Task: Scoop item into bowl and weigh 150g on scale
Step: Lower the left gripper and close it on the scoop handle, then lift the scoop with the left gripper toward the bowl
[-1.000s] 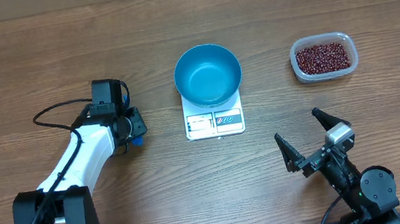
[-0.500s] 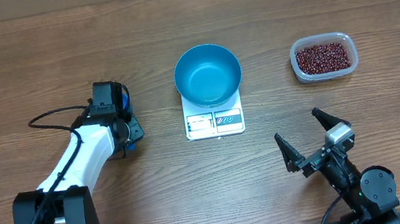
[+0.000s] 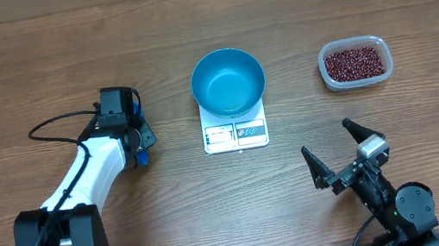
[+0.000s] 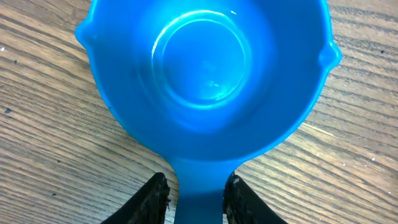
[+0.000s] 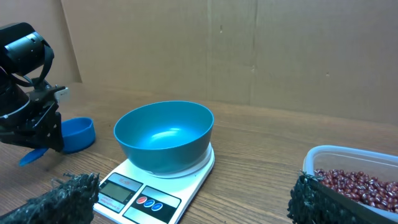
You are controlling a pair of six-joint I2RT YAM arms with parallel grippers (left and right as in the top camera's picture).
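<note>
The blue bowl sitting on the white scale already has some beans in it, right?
No. The blue bowl sits on the white scale but is empty, as the overhead view shows; the beans lie in the clear tub.

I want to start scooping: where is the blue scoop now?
In the overhead view the scoop lies left of the scale and bowl, under the left wrist, its handle between the fingers of the left pincer.

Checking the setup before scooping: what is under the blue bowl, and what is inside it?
The bowl stands on the white scale. The scale's front panel shows; its platform is mostly covered by the bowl. Inside, only bare blue is visible: it is empty.
</note>
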